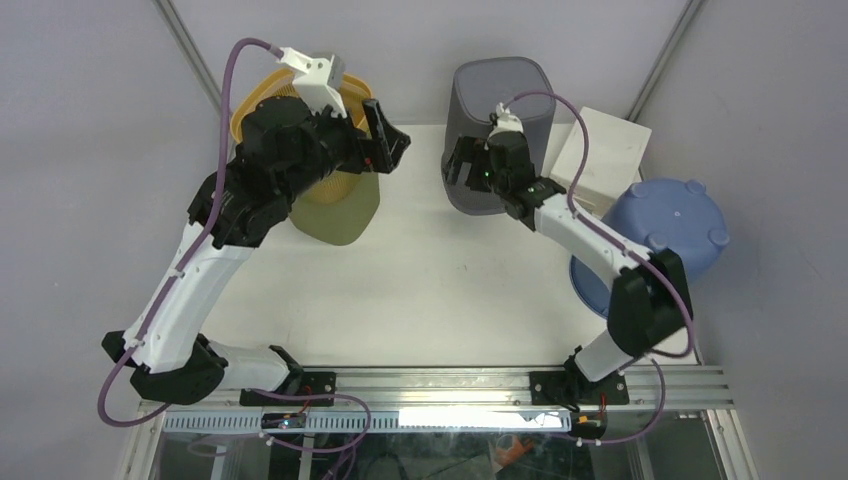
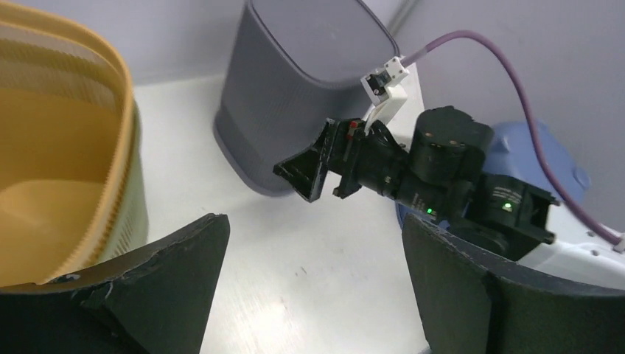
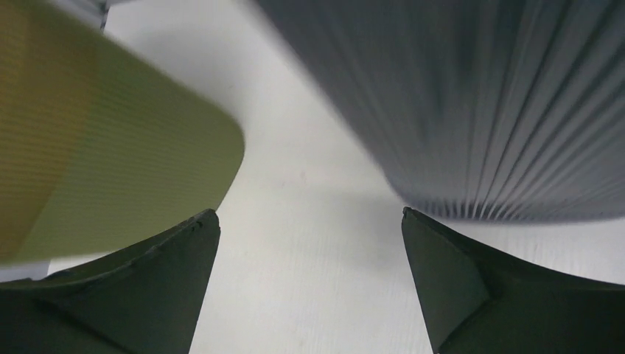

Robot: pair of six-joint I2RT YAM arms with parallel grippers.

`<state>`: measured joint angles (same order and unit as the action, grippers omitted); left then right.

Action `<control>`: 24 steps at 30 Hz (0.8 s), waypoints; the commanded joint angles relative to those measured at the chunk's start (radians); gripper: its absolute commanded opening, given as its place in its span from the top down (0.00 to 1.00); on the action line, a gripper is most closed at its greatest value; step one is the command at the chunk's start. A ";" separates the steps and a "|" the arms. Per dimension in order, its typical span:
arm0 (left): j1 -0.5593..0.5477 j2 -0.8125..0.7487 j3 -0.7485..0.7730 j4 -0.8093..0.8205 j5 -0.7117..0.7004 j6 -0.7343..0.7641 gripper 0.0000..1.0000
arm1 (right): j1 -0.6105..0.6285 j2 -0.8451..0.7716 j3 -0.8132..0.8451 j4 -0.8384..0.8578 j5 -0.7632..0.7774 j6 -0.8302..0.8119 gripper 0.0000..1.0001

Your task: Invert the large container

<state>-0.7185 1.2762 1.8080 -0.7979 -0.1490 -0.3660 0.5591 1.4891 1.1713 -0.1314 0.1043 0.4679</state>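
Back of desk, just right of middle [image 1: 430, 290]: grey ribbed bin [image 1: 475, 90] standing base up, mouth down | left pincer [image 2: 311, 221], right pincer [image 3: 309, 214] wide, empty | flip looks done, arms only need retracting.

White table [image 1: 440, 290] – pale grey walls [image 1: 90, 150], 2 slanted metal struts [image 1: 190, 50] behind

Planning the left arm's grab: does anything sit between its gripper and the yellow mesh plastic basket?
Nothing visible. The open left gripper hangs beside the wall of the yellow mesh plastic basket, nothing between; the dark grey ribbed bin stands on the gripper's other side.
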 commanded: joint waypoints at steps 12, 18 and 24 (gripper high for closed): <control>0.026 0.097 0.198 -0.128 -0.380 0.205 0.04 | -0.089 0.038 0.110 -0.006 -0.090 0.053 0.01; 0.031 0.099 0.074 0.010 -0.419 0.310 0.01 | -0.074 -0.217 -0.122 -0.063 -0.107 0.094 0.01; 0.162 0.256 0.206 -0.138 -0.288 0.295 0.01 | -0.074 -0.394 -0.237 -0.185 -0.107 0.102 0.01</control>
<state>-0.6434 1.4540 1.9240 -0.8944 -0.5064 -0.1059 0.4843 1.1809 0.9771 -0.2592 0.0093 0.5488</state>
